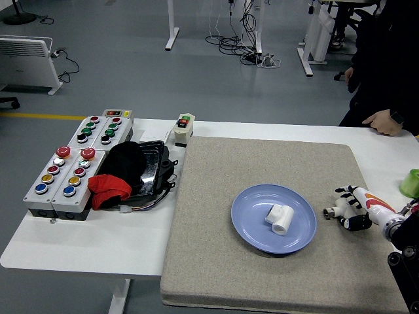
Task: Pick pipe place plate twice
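Observation:
A blue plate (249,222) lies on the grey mat (262,163), and a white pipe elbow (280,218) rests in its right half. Just right of the plate, a second small white pipe fitting (330,211) lies on the mat. My right hand (347,210) comes in from the right edge. Its white fingers (346,197) curl over the fitting from above and its black thumb sits below it. The fitting's left end sticks out of the hand. My left arm is out of the picture.
A person stands at the far right with a hand (383,122) resting on the table edge. A green object (410,182) sits at the right edge. Button boxes (65,173), a black tray (152,169) with black and red cloth, and a small switch box (184,128) occupy the left.

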Available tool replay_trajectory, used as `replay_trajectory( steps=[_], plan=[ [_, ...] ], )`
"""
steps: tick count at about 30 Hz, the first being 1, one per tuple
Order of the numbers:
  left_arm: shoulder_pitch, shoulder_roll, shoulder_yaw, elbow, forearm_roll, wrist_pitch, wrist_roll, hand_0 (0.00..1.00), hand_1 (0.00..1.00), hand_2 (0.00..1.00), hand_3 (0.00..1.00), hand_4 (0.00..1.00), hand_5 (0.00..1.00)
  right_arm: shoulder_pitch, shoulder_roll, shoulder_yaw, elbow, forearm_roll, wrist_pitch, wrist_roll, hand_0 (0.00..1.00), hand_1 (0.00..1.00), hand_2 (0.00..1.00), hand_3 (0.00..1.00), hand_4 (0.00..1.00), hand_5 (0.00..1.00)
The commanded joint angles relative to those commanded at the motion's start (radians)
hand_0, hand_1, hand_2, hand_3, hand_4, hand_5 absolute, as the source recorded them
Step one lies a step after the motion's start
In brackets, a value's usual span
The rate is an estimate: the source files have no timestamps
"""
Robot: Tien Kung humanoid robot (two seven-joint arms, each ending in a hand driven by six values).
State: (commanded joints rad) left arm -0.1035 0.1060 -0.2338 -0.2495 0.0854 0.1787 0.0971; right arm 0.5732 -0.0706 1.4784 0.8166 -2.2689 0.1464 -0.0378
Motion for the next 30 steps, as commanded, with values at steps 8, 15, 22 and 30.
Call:
replay_trajectory(
  steps=[8,15,22,30],
  plan=[
    [0.002,0.0,0.002,0.0,-0.006,0.0,-0.002,0.619,0.583,0.516,0.582,0.269,0.998,-0.002,-0.001,0.005,0.007,0.001,0.002,0.003,0.267,0.389,0.466,0.597,0.439,0.028],
    [-0.002,0.001,0.01,0.0,-0.015,-0.002,-0.006,0.619,0.583,0.516,0.582,0.27,0.998,-0.007,-0.011,-0.002,0.075,0.03,-0.019,0.013,0.255,0.377,0.459,0.583,0.425,0.021],
    [-0.005,0.002,0.013,0.0,-0.019,-0.003,-0.007,0.62,0.583,0.517,0.583,0.27,0.998,-0.004,-0.012,-0.065,0.186,0.09,-0.024,0.012,0.244,0.37,0.454,0.577,0.421,0.027],
    [-0.007,0.003,0.014,0.0,-0.024,-0.002,-0.008,0.621,0.584,0.518,0.584,0.27,0.998,0.049,0.017,-0.221,0.255,0.161,-0.017,-0.002,0.242,0.371,0.454,0.573,0.418,0.029]
  ],
)
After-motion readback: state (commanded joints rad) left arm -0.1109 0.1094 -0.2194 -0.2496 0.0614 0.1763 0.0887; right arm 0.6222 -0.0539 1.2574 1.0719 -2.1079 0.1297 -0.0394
